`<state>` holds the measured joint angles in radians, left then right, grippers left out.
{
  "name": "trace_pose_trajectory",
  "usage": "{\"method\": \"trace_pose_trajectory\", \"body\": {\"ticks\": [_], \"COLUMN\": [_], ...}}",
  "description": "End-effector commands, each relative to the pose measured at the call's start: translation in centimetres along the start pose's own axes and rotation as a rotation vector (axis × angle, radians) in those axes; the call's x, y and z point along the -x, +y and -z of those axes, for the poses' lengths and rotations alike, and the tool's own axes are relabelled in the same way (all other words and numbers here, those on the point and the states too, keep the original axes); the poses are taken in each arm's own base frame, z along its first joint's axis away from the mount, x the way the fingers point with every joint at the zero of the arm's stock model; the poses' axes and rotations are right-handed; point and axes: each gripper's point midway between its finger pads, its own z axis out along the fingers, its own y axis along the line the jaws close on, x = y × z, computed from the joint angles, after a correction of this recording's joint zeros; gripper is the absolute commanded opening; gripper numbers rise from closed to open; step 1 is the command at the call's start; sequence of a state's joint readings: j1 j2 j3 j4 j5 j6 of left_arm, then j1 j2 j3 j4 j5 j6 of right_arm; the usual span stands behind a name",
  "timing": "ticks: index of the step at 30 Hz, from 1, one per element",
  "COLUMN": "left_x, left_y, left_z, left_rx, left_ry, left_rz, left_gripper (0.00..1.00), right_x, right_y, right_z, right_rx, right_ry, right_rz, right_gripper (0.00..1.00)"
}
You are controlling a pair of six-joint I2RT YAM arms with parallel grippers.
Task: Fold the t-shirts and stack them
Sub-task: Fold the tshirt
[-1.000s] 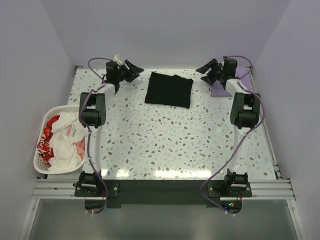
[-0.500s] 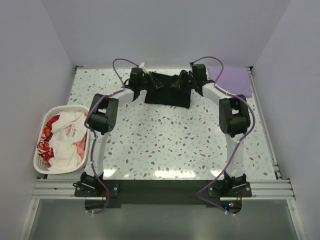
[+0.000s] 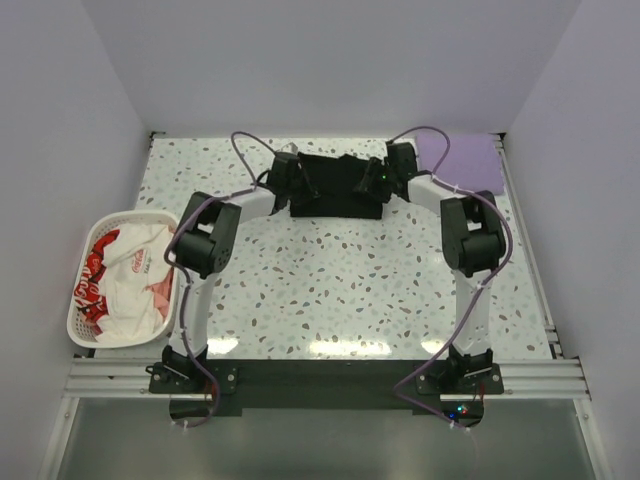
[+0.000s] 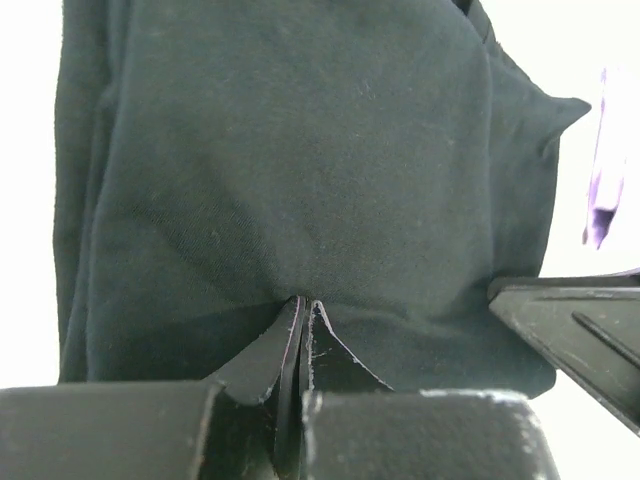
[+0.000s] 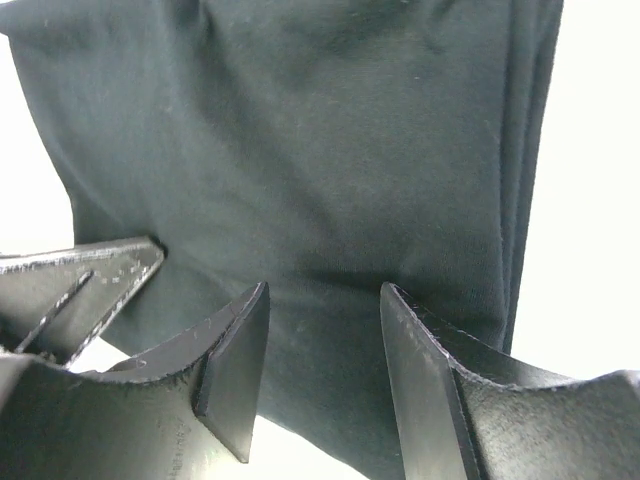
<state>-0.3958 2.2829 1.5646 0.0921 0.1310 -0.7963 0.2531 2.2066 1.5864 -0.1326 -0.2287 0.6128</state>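
Press on black shirt by left gripper, jaws pressed together on top of it; right gripper spread, fabric between and beyond its jaws, probably for a two-handed slide toward the table's front.

Robot lab cell, plain pale walls around a speckled tabletop, two-arm rig bolted to a near aluminium rail

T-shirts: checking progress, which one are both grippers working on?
The black t-shirt, far centre; the lavender one lies far right, the white one in the basket.
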Motion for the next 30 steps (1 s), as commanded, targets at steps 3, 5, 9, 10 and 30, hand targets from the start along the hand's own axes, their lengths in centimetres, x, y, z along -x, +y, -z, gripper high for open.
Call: {"method": "trace_pose_trajectory", "body": {"ticks": [3, 5, 9, 10, 30], "left_x": [-5.4, -5.8, -9.9, -9.1, -11.2], "left_y": [3.0, 2.2, 3.3, 1.8, 2.5], "left_z": [3.9, 5.6, 9.1, 10.0, 24.7], "left_rx": [0.195, 0.195, 0.225, 0.176, 0.145], "left_ry": [0.083, 0.064, 0.103, 0.065, -0.054], "left_rz": [0.032, 0.027, 0.045, 0.045, -0.061], "left_gripper": [0.0, 0.0, 0.0, 0.0, 0.18], "right_x": [-4.5, -5.3, -10.0, -9.8, -14.7], "right_y": [-2.2, -2.1, -2.5, -1.5, -0.1], "right_z": [2.9, 3.9, 6.4, 7.6, 19.5], "right_rx": [-0.072, -0.061, -0.062, -0.037, -0.065], "right_ry": [0.074, 0.076, 0.123, 0.096, -0.045], "right_rz": [0.027, 0.022, 0.03, 0.043, 0.196], "right_gripper": [0.53, 0.53, 0.52, 0.52, 0.56]}}
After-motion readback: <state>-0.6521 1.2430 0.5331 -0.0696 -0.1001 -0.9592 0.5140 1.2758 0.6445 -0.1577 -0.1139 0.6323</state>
